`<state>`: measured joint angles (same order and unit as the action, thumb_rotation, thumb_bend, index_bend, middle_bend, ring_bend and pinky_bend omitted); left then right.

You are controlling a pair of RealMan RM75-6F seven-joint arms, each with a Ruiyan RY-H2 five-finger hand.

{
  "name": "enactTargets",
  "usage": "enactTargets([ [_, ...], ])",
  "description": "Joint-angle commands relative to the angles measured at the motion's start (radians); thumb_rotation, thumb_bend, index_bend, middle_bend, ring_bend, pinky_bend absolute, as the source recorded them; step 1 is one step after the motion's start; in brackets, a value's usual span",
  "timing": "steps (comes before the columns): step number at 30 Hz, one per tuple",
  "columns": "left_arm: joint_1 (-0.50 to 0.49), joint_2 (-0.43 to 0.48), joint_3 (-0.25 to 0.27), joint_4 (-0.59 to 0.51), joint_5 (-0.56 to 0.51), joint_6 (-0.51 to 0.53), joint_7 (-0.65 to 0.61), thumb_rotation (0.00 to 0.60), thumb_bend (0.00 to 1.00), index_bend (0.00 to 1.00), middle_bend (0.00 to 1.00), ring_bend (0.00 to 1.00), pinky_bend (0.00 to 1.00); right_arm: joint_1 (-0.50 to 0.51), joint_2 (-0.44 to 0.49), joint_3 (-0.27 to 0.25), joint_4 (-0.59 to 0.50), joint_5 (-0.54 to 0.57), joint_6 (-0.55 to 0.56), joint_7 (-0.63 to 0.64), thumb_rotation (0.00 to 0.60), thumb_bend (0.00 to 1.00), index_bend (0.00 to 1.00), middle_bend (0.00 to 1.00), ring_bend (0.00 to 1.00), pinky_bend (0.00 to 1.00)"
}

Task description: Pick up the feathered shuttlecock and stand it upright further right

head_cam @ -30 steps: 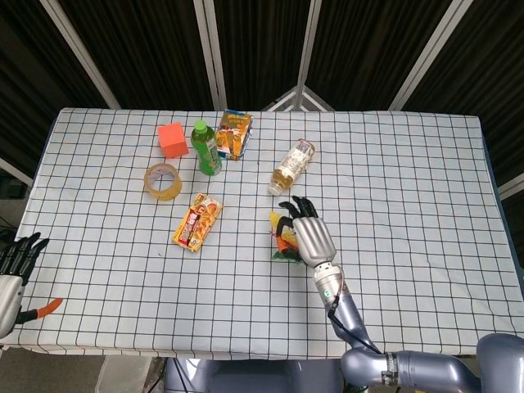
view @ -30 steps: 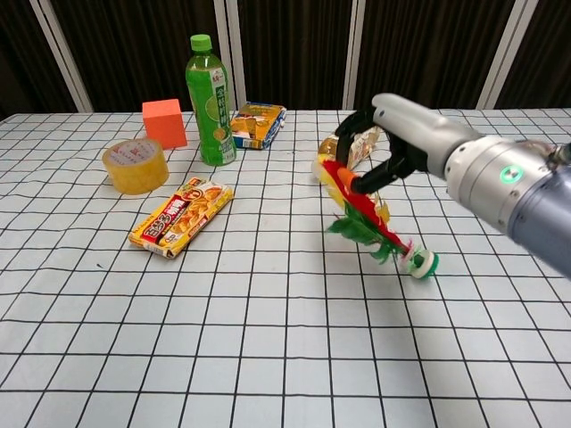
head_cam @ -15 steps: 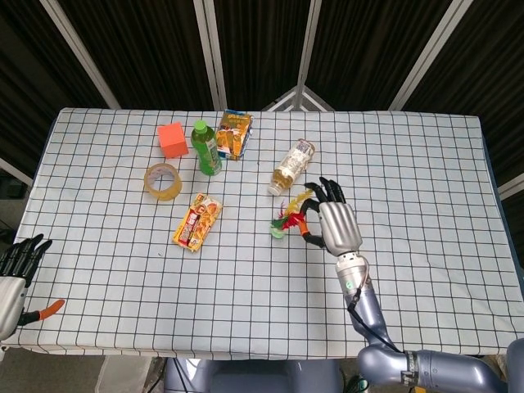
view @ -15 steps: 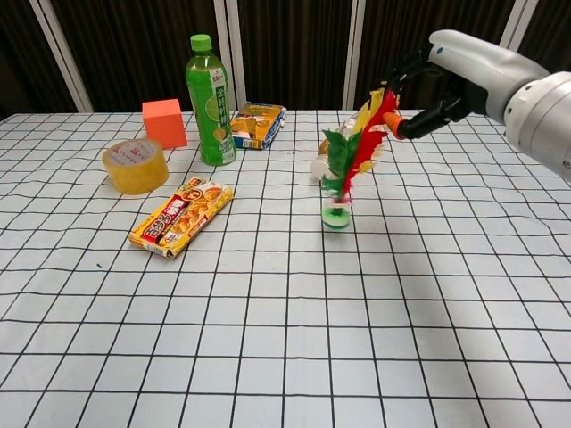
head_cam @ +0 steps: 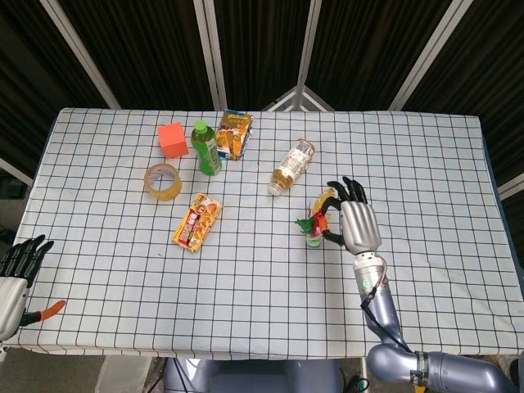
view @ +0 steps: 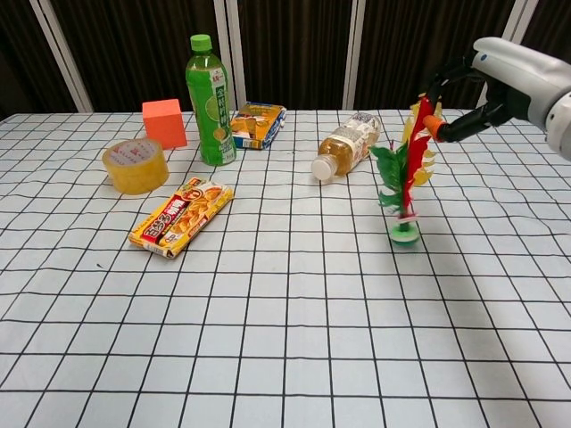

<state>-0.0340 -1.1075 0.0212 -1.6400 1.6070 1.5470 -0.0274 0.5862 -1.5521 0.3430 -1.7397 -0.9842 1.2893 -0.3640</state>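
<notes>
Holding the feathered shuttlecock [view: 406,183] by its feather tips, the right hand [head_cam: 359,225] kept it upright over the checked table [head_cam: 426,172].
The shuttlecock's green base sat at or just above the cloth, right of the lying amber-filled bottle [view: 346,145]; contact could not be told. Fingers pinched the top feathers. The left hand [head_cam: 15,270] hung at the near left edge, fingers apart and empty. The green bottle [view: 209,89], holding green liquid, stood far left beside an orange cube [view: 164,123] and snack box [view: 258,123]; the tape roll [view: 135,166] and flat snack packet [view: 183,215] lay nearer.
</notes>
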Motion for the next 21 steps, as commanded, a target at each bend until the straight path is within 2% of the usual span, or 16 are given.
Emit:
enactTargets([
  [1,0.001,-0.001,0.001,-0.001,-0.001,0.0,0.001,0.6,0.12,0.0,0.0,0.0,0.0,-0.008,0.011,0.002,0.013,0.009,0.0,0.012,0.6,0.56,0.66,0.2,0.0,0.0],
  [21,0.0,-0.006,0.002,-0.001,0.003,-0.001,0.017,0.6,0.12,0.0,0.0,0.0,0.0,-0.051,0.069,0.006,0.004,0.024,0.015,0.064,0.6,0.56,0.66,0.2,0.0,0.0],
])
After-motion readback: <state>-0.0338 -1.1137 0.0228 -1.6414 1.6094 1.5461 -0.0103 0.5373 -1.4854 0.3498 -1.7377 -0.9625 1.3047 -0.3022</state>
